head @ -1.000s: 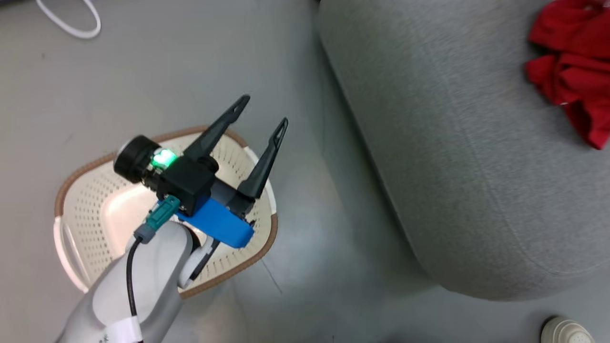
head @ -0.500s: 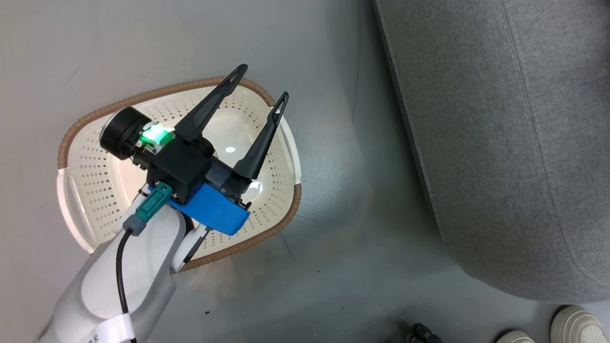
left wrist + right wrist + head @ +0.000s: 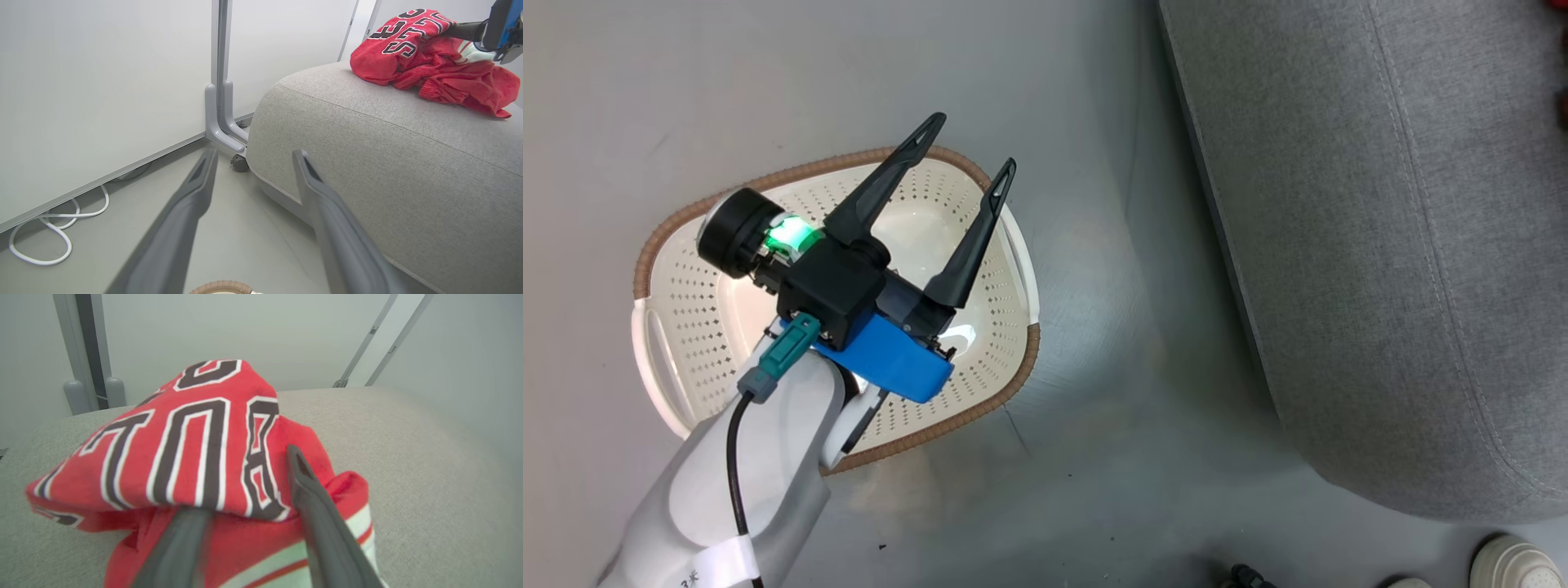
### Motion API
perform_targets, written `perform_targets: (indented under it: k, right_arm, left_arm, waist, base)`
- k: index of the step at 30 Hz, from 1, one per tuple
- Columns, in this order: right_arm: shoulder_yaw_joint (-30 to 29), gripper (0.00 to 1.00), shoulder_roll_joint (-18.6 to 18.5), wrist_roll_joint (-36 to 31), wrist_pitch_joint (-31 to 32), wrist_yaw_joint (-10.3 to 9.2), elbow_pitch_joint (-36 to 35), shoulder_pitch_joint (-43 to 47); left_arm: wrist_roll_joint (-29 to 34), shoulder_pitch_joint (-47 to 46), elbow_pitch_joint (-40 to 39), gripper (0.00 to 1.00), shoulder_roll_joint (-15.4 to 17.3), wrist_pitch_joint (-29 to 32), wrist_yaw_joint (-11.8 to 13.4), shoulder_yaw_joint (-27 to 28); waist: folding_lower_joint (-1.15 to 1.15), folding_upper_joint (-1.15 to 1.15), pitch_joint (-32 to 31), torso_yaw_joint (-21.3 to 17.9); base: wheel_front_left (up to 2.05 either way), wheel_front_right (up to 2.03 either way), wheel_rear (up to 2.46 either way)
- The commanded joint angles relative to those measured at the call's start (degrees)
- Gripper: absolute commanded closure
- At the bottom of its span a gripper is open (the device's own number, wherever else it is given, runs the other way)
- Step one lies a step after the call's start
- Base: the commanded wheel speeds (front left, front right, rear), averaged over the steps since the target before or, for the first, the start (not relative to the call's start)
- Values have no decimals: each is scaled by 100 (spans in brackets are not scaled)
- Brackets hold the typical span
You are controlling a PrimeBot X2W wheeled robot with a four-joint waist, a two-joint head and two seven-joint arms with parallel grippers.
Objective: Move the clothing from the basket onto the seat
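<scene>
The clothing, a red jersey with black-and-white lettering bunched with plainer red fabric, lies on top of the light grey seat. My right gripper is at the jersey, jaws apart; one finger is tucked under a fold and the other rests on the fabric. The cream basket with its brown rim stands on the floor left of the seat, its inside bare. My left gripper hovers open above the basket, holding nothing.
A white shoe shows by the seat's near corner. A grey partition post with a caster stands at the seat's far end. A white cable loops on the floor along the wall.
The head camera has swung, so the red clothing has slid mostly out of the head view to the right and the whole basket shows. My left gripper stays open over the basket.
</scene>
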Motion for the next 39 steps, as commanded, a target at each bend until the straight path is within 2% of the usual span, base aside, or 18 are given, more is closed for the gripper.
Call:
perform_targets:
  k: [1, 11, 19, 26, 32, 39]
  right_arm:
    - [17, 0, -41, 27, -27, 1, 9, -19]
    - [657, 0, -286, 295, -62, 1, -171, 486]
    - [1207, 0, -220, 549, 105, 1, -893, 1321]
    - [1433, 0, 134, 759, 455, 1, -2338, 2459]
    - [1527, 0, 629, 747, 710, 1, -3511, 3495]
    - [1541, 0, 1278, 648, 837, 1, -4353, 4526]
  left_arm:
    - [-3, 41, 9, 0, -17, -27, -16, 13]
    - [-213, 454, 156, 0, -334, -27, -16, 214]
    - [-508, 1143, 341, 0, -652, -28, -16, 545]
    - [-650, 1711, 448, 0, -835, -27, -16, 915]
    - [-637, 2156, 536, 0, -961, -27, -16, 1270]
    - [-552, 2527, 593, 0, -1099, -27, -17, 1660]
  waist:
    - [-1, 0, -37, -2]
    - [-1, 0, -882, 174]
    - [-1, 0, -1913, 478]
    - [-1, 0, -2609, 797]
    - [-1, 0, -3108, 1107]
    - [-1, 0, -3476, 1524]
  base:
    - [0, 0, 0]
    - [0, 0, 0]
    - [0, 0, 0]
    - [0, 0, 0]
    - [0, 0, 0]
    - [0, 0, 0]
